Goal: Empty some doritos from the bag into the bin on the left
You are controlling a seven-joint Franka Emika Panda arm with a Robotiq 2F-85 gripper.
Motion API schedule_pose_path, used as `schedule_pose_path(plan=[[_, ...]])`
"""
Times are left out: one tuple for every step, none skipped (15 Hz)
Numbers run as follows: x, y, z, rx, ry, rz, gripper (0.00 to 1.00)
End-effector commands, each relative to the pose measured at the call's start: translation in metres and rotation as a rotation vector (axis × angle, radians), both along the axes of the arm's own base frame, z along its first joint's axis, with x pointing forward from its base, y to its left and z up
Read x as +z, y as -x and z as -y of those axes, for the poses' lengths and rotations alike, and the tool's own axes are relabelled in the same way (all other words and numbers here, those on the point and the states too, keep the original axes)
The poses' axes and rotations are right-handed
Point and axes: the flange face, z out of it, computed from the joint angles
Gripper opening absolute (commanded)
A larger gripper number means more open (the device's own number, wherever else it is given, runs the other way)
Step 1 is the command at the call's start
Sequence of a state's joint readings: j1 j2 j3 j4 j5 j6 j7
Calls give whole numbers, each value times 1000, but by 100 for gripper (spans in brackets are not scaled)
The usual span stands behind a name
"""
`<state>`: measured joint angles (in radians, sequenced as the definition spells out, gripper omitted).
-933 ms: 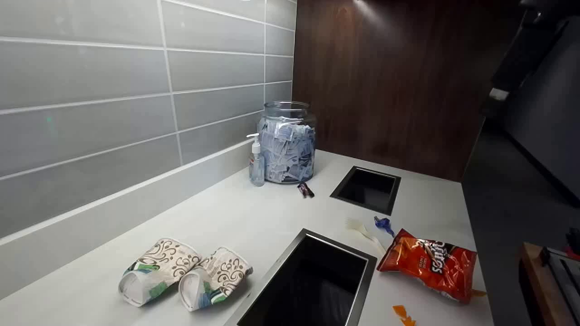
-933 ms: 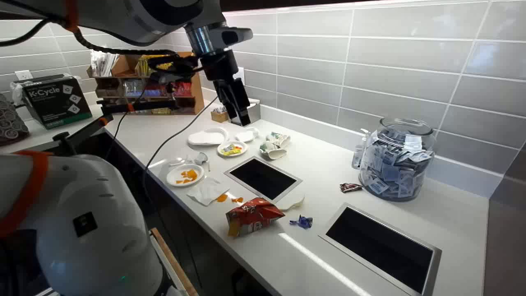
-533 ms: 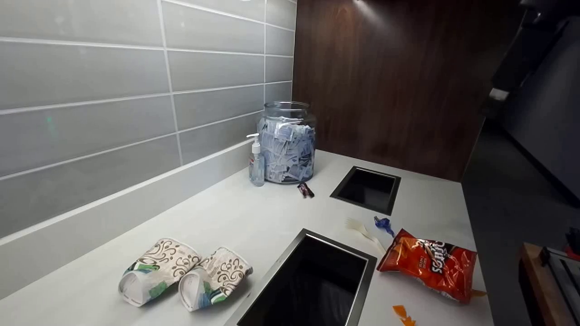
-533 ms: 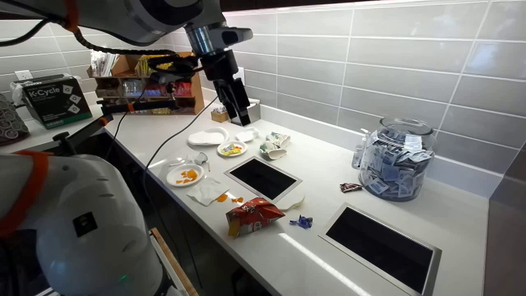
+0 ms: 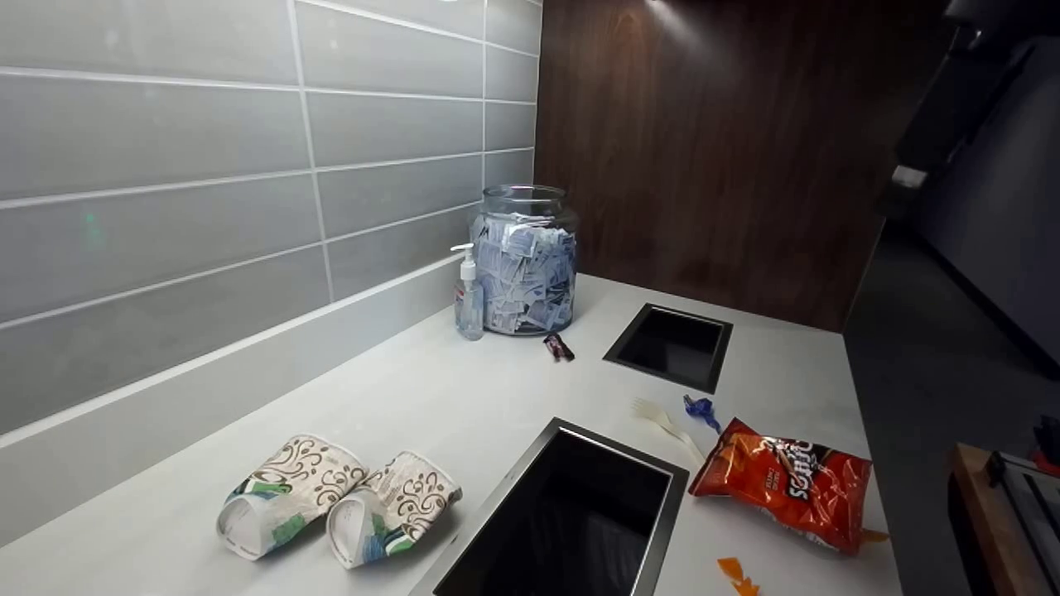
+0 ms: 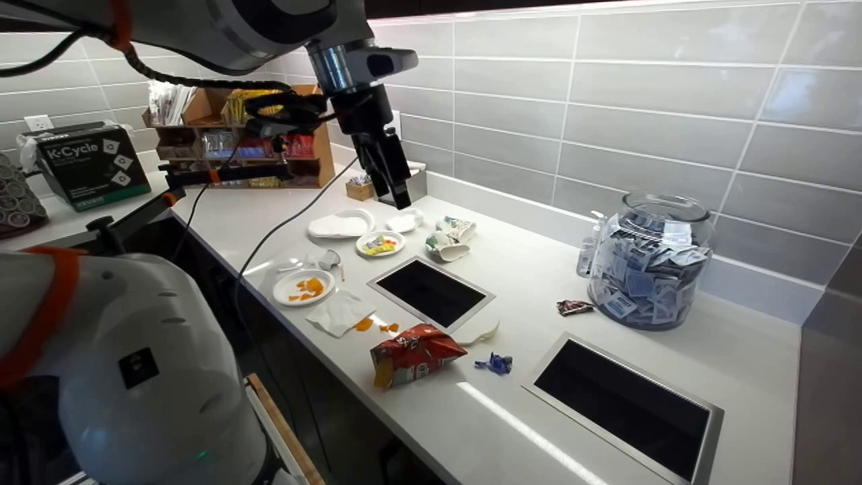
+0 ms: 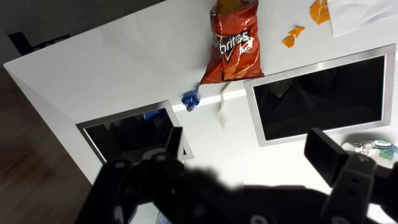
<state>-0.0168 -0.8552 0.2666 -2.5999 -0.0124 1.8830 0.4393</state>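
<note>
Grey wall tiles back a glossy white countertop. Over it, in an exterior view, reaches the pale grey robot arm, its wrist slanting downward. Farther off, a brown wooden rack holds yellow, red and pale packets in its compartments. A rectangular steel-framed bin is sunk into the countertop, a matching bin well apart from it; both are too dark inside to tell their contents. A wide-mouthed clear glass jar is packed with pale blue sachets. The black two-fingered gripper hangs in the air, its fingers spread wide, the countertop showing between them. The crinkly red-orange foil Doritos bag lies on the countertop just beside the first bin, an orange chip showing at its open end. A round white plate bears orange chip pieces; a smaller white plate holds something yellow and red. Two crushed, brown-scrolled paper cups lie on their sides. Near the bag are a cream-coloured fork, a crumpled blue wrapper and loose orange chips.
</note>
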Motion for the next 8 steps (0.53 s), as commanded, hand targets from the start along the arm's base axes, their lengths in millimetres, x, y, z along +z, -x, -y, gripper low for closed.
schedule_pose_path(plan=[[-32, -12, 24, -58, -168, -75, 100], [-40, -13, 30, -83, -207, -100, 100], [-48, -15, 34, -103, -247, -128, 100], [-60, -17, 38, -123, -285, -161, 100], [-71, -18, 40, -134, -304, -197, 100], [-85, -20, 44, -152, -280, -221, 100], [-100, -23, 45, -135, -259, -233, 100], [-113, -25, 44, -128, -234, -237, 100]])
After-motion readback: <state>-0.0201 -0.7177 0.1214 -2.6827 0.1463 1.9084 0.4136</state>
